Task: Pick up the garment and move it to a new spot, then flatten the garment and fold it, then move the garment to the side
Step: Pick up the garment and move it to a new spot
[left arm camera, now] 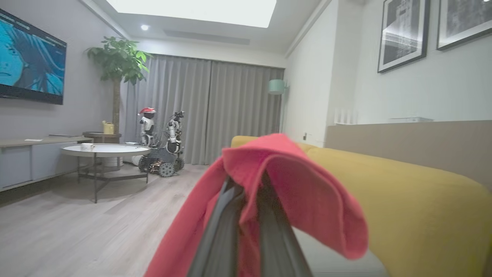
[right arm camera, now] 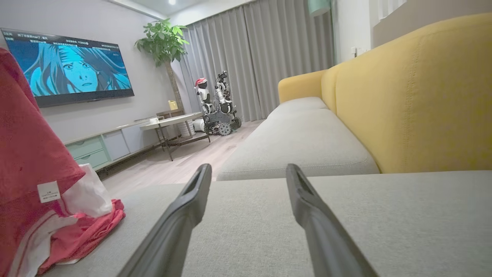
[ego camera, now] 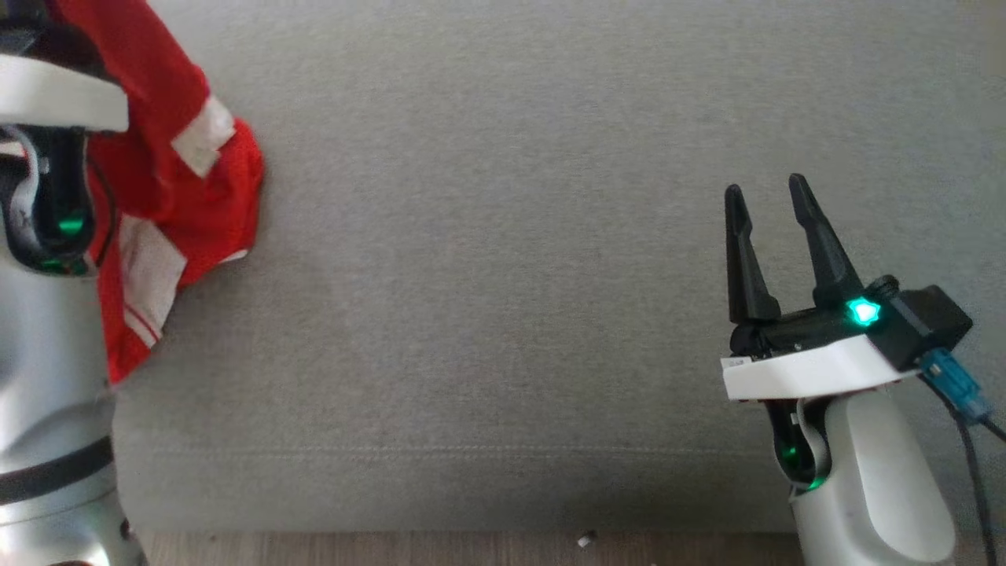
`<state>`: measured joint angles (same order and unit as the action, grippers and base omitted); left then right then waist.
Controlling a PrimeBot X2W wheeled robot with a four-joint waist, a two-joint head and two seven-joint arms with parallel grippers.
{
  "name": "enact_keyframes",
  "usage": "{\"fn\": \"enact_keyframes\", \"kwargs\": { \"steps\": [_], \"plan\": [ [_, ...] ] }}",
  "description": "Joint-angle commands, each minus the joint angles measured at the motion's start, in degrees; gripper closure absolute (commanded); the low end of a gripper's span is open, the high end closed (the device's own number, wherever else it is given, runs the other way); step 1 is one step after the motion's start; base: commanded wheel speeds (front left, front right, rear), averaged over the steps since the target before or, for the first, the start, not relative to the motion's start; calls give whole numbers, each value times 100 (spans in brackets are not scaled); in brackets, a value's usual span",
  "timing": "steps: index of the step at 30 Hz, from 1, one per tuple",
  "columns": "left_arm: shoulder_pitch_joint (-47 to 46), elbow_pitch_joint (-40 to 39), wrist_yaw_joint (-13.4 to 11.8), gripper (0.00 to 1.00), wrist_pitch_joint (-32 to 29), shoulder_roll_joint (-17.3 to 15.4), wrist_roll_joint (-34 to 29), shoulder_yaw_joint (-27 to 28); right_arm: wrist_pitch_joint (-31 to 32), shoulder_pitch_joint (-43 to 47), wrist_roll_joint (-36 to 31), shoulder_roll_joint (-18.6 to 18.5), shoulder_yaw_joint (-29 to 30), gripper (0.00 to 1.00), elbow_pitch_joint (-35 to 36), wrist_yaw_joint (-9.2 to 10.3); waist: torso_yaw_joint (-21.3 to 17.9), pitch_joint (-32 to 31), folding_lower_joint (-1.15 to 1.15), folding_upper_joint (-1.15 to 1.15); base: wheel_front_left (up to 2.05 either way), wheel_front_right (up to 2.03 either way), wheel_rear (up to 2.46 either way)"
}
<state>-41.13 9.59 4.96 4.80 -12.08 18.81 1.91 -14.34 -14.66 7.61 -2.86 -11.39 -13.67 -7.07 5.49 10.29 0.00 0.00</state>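
So the red garment (ego camera: 181, 196) is hanging off the left claw (left arm camera: 248, 192), which is pinched tight on a fold of it. In the left wrist view the cloth drapes right over both fingertips and spills down either side. That fits the first step: grab a bunch, lift, carry it to a new spot. The lower end is bunched on the grey sofa cushion (ego camera: 503, 299) below that claw, so my guess is it's partway lifted rather than fully clear. White panels (ego camera: 203, 137) and a little label (right arm camera: 49, 191) are showing, so it may be twisted or partly inside out, hard to say.

The right claw (ego camera: 766, 189) sits well off to the right of the garment, fingers spread wide with nothing between them. It's well above bare cushion, and the yellow backrest (right arm camera: 403, 96) runs along its right side. It's probably parked there out of the way until the flattening needs two claws.

What I can't make out is which part of the garment is actually grabbed (collar, hem, sleeve?). The cloth buries the left fingertips, and in the head view the pinch spot is out of frame. The garment also runs off the top-left edge there, so its full shape is anyone's guess.

Far beyond both claws there's a TV (right arm camera: 73, 69) and another robot (left arm camera: 161, 138) by the curtains, nothing that matters here.
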Motion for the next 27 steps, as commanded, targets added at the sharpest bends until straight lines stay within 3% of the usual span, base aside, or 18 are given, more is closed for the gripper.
{"fn": "enact_keyframes", "kwargs": {
  "steps": [1,8,16,21,27],
  "plan": [
    [-209,-241,-22,100,-47,-198,15,111,-54,-230,58,-2,-140,0,182,-42,-133,-30,0,0,0,0,0],
    [-327,-896,-70,100,-697,-61,-41,-311,-63,-399,202,-2,-113,0,442,-42,-835,111,0,0,0,0,0],
    [-729,-960,-29,100,-972,345,-122,-993,-65,-591,439,-2,-114,0,844,-42,-1884,499,0,0,0,0,0],
    [-1089,-576,10,100,-889,609,-241,-1477,-65,-724,629,-2,-268,0,957,-42,-2585,658,0,0,0,0,0],
    [-1747,593,-97,100,-446,816,-458,-1918,-65,-842,853,-2,-509,0,1106,-42,-3169,868,0,0,0,0,0]
  ]
}}
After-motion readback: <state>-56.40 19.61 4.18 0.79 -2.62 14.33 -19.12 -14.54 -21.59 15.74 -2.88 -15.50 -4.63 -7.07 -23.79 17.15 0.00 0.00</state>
